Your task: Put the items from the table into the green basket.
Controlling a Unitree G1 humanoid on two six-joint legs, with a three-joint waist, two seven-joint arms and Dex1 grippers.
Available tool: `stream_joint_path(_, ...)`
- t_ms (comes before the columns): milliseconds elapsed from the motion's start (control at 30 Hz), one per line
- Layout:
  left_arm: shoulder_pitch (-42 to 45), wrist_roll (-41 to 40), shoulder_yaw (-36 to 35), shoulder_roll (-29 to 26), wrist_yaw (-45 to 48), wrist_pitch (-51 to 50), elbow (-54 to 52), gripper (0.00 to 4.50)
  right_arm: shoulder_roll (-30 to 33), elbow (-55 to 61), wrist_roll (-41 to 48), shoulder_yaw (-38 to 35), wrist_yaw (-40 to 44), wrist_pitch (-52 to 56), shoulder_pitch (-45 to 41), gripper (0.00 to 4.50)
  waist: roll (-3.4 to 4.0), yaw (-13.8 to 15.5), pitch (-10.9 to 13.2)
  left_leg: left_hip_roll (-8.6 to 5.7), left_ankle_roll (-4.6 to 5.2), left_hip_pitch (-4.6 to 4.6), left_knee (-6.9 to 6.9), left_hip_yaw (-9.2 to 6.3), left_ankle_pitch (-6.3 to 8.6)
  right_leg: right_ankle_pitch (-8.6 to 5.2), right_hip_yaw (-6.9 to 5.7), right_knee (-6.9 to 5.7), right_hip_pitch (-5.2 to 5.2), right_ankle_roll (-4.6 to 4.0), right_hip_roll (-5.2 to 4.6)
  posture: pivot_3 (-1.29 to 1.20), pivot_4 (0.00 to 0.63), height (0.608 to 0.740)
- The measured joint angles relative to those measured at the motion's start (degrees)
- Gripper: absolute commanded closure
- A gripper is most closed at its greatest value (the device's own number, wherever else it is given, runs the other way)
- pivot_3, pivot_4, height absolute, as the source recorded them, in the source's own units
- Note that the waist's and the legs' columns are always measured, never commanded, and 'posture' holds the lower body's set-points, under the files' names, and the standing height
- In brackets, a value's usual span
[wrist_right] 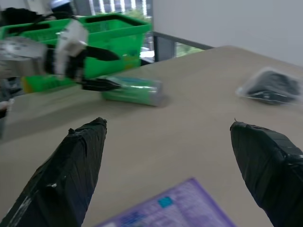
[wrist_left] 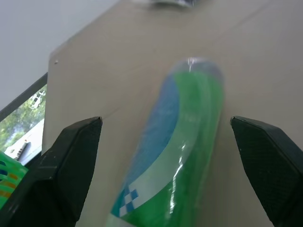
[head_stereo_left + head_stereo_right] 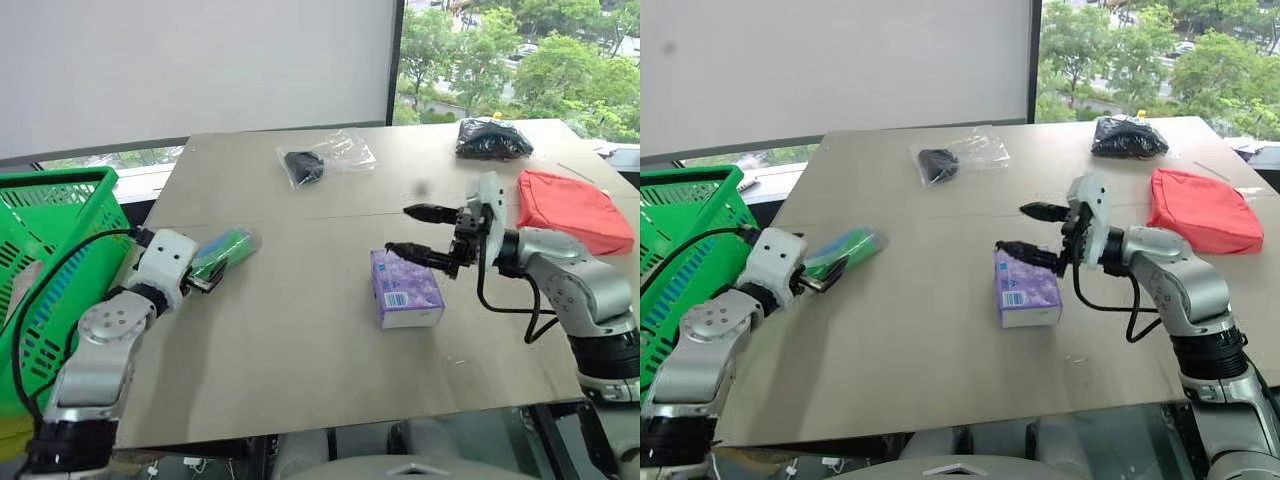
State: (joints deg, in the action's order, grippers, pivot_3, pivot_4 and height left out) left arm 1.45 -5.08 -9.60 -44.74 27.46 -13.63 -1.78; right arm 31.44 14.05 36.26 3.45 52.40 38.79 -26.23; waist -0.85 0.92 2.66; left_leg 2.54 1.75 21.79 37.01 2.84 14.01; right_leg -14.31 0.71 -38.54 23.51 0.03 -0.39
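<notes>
On the table [image 3: 300, 350], the green-blue tube pack [image 3: 228, 248] lies at the left, near the green basket [image 3: 62, 184]. My left gripper [image 3: 208, 270] is open, its fingers standing on either side of the tube's near end [image 2: 184, 142] without closing on it. The purple tissue pack [image 3: 405, 290] sits mid-table. My right gripper [image 3: 412, 235] hovers open just above its far right edge, pointing left, with nothing held. The red zip pouch [image 3: 575, 210] lies at the right, the black crinkly bag [image 3: 492, 138] at the far right corner, and the clear bag with a black object [image 3: 320, 162] at the far middle.
The basket stands off the table's left edge, beside my left arm. A window and a white wall run behind the far edge. Bare tabletop stretches between the tube pack and the tissue pack and along the near edge.
</notes>
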Motion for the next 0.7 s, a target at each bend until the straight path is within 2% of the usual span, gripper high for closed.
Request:
stream_joint_path(200,10.80,4.60,6.62,-1.92,8.03,5.74,20.67,0.00,0.16,0.44,-0.22,2.36,-0.31,3.18,0.17,0.05,-0.02,-0.06,-0.01,-0.16,0.00,0.15,0.00,0.04,0.00,0.01,-0.01,0.00,0.13,0.02,-0.10,0.06,0.000,0.740)
stream_joint_path(333,15.33,4.95,7.74,-1.99,12.37,6.44,27.03,0.00,0.14,0.75,-0.81,2.63,-0.27,3.15,0.08,0.05,0.18,0.23,-0.16,-0.21,0.01,0.14,0.02,0.01,0.00,0.01,-0.05,-0.04,0.11,0.03,-0.15,0.05,0.000,0.740)
stream_joint_path(367,16.45,4.66,7.58,-1.42,13.68,6.00,28.73,0.55,0.17,0.82,-1.10,2.87,-0.20,3.14,0.09,0.00,0.30,0.27,-0.24,-0.22,0.01,0.13,0.07,0.00,0.00,0.01,-0.09,-0.07,0.09,0.05,-0.15,0.05,0.000,0.740)
stream_joint_path(467,18.30,3.19,6.20,-0.80,16.15,5.06,31.64,1.80,0.55,0.89,-1.60,3.18,-0.02,3.28,0.08,0.00,0.42,0.26,-0.32,-0.25,0.01,0.08,0.15,0.01,0.00,0.00,-0.17,-0.20,0.07,0.06,-0.16,0.05,0.000,0.740)
stream_joint_path(533,18.58,2.38,4.96,-0.80,17.82,4.61,32.40,2.40,0.88,0.98,-1.80,3.58,0.23,3.51,0.08,0.00,0.45,0.15,-0.35,-0.25,0.01,0.08,0.16,0.03,0.00,0.00,-0.18,-0.21,0.07,0.06,-0.17,0.05,0.000,0.740)
stream_joint_path(700,18.35,2.66,3.87,-0.25,16.55,6.31,32.84,2.54,0.32,0.98,-2.21,4.82,0.40,3.45,-0.41,0.00,0.47,0.21,-0.36,-0.25,0.01,0.11,0.15,-0.04,0.00,0.00,-0.13,-0.22,0.08,0.07,-0.21,0.07,0.000,0.740)
